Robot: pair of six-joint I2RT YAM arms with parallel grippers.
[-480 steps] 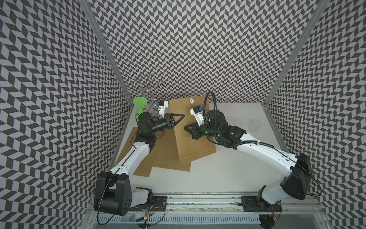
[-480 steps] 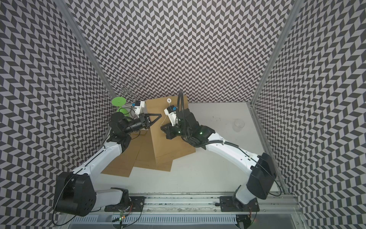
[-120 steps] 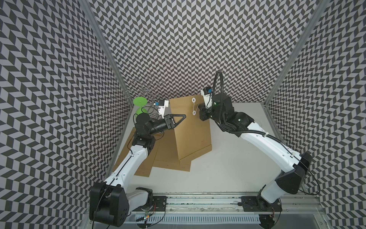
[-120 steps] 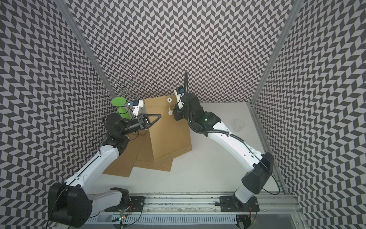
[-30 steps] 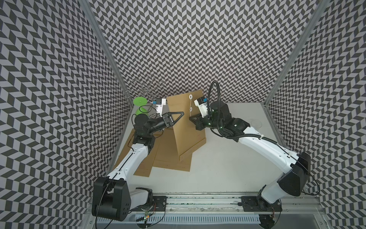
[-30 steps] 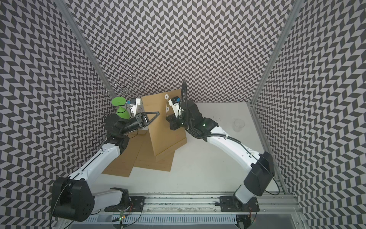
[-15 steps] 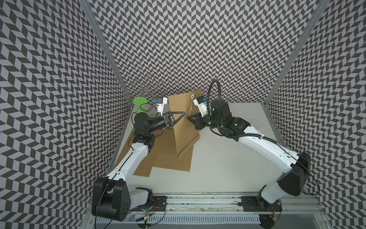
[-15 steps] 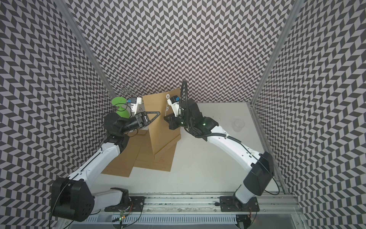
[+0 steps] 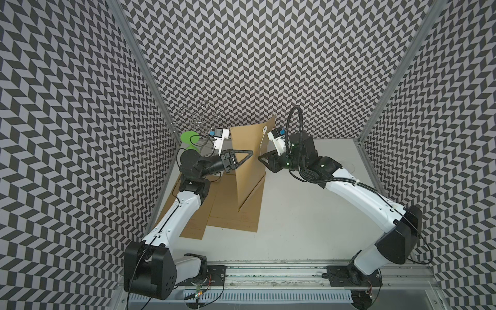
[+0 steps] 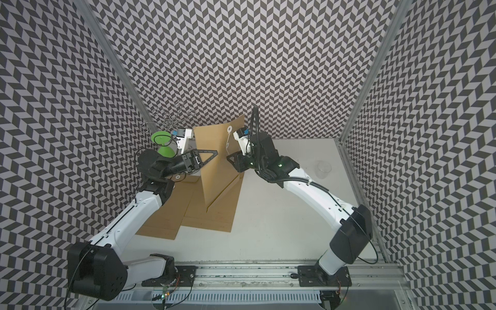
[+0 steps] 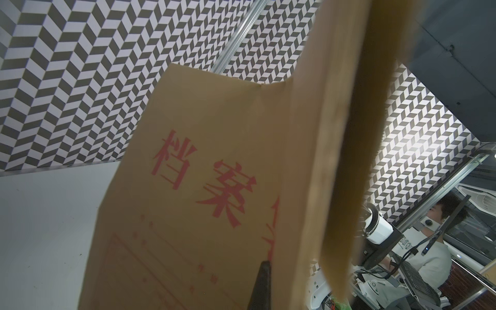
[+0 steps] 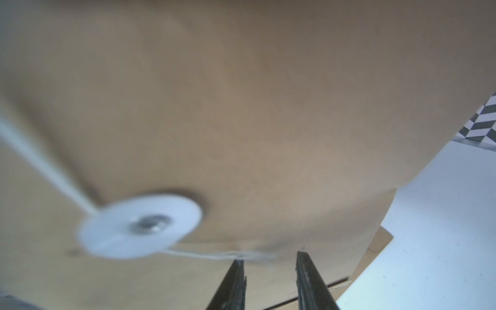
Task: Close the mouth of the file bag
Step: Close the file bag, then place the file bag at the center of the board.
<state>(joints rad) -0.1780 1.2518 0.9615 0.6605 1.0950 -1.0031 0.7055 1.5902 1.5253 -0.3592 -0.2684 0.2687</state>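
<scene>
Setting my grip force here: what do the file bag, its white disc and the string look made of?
The file bag looks like matte brown kraft paper: sharp creases, red print. The disc: smooth white plastic or stiff card around a shiny metal rivet. The string: thin white cord, likely cotton; too blurred to confirm.

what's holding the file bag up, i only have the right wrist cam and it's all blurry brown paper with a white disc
observer: The left end effector is shut on the file bag, on the side away from your camera.
operator: is the bag lying flat
observer: No, it is held nearly upright in the air, above other brown envelopes that lie flat on the table.
operator: anything else on the table
observer: A clear cup stands toward the table's right side, apart from the envelopes.
</scene>
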